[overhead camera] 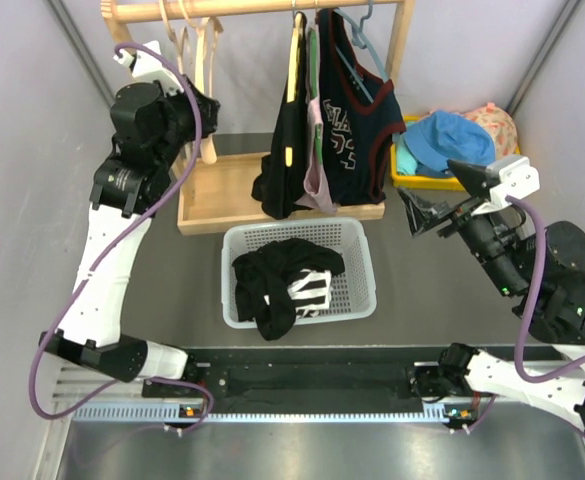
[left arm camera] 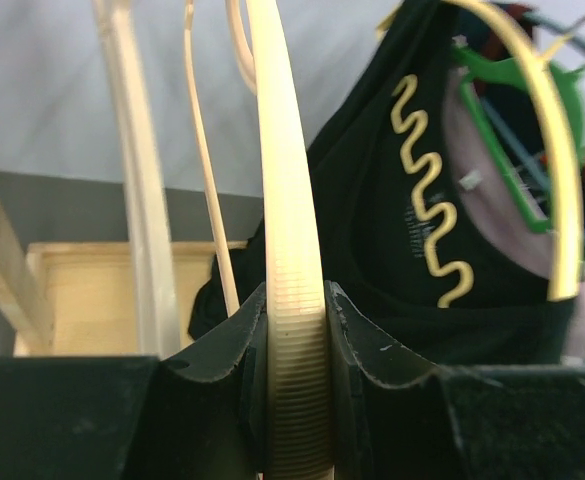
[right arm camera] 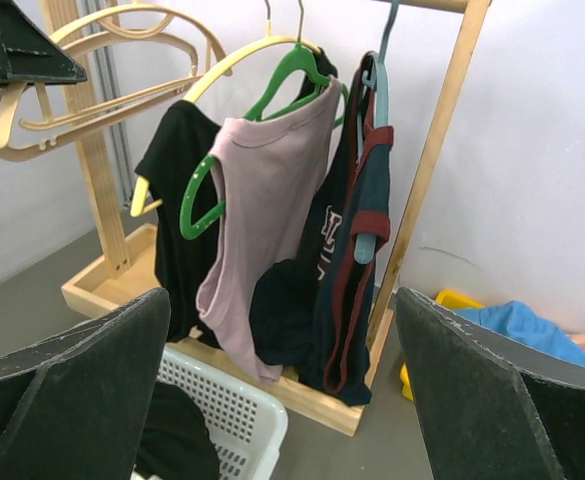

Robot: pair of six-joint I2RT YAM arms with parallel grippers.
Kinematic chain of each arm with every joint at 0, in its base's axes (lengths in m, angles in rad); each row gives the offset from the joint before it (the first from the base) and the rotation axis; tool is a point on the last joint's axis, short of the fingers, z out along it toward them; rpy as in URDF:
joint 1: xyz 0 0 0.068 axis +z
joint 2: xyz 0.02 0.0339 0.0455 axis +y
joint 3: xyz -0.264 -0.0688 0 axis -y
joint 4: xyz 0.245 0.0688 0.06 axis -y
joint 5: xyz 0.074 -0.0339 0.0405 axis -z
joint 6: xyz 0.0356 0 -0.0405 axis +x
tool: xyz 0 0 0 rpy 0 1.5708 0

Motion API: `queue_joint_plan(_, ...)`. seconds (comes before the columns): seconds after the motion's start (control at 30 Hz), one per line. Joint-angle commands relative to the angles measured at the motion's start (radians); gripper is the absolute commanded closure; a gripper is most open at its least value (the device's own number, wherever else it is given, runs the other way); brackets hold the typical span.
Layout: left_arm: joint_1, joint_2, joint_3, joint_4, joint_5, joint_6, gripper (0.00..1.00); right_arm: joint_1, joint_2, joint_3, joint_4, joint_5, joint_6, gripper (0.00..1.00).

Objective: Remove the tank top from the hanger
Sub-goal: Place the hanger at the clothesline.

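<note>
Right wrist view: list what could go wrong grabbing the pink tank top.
1. The pink tank top hangs tight against the navy top; the open right gripper may pinch both.
2. Nothing steadies its green hanger; the left gripper is clamped on a bare cream hanger, so a pull may drag the green one off the rail.

From the right end effector (overhead camera: 434, 212), whose jaws stand wide, bare desk (overhead camera: 397, 270) lies open toward 10 o'clock, up to the navy tank top (overhead camera: 357, 130), the outermost of the tightly packed hung garments. The rack's right post (overhead camera: 402, 40) and the yellow bin (overhead camera: 402, 175) crowd that side at 12 o'clock. The white basket (overhead camera: 364, 290) bars low passage at 9 o'clock. On the rail (overhead camera: 242, 8) a gap lies free between the black shirt (overhead camera: 282, 170) and the cream hanger (left arm camera: 292, 250), which the left end effector (overhead camera: 204, 108) clamps.
</note>
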Motion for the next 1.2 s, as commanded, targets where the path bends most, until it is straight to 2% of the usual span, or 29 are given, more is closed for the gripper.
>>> queue_joint_plan(0.0, 0.04, -0.017, -0.046, 0.025, -0.032, 0.008, 1.0, -0.003, -0.01, 0.001, 0.006, -0.011, 0.003, 0.07)
queue_joint_plan(0.13, 0.054, -0.048, -0.109, 0.02, -0.037, 0.013, 1.0, -0.003, -0.013, 0.004, 0.005, -0.011, -0.002, 0.07)
queue_joint_plan(0.47, 0.077, -0.089, -0.135, 0.014, -0.061, 0.05, 1.0, -0.005, -0.008, -0.007, -0.003, -0.017, 0.0, 0.07)
queue_joint_plan(0.83, 0.212, -0.132, -0.127, -0.044, -0.05, 0.045, 1.0, -0.003, -0.03, 0.001, -0.02, -0.003, -0.011, 0.07)
queue_joint_plan(1.17, 0.229, -0.141, -0.135, 0.003, 0.063, 0.051, 0.99, -0.003, -0.021, 0.01, -0.035, -0.009, -0.005, 0.07)
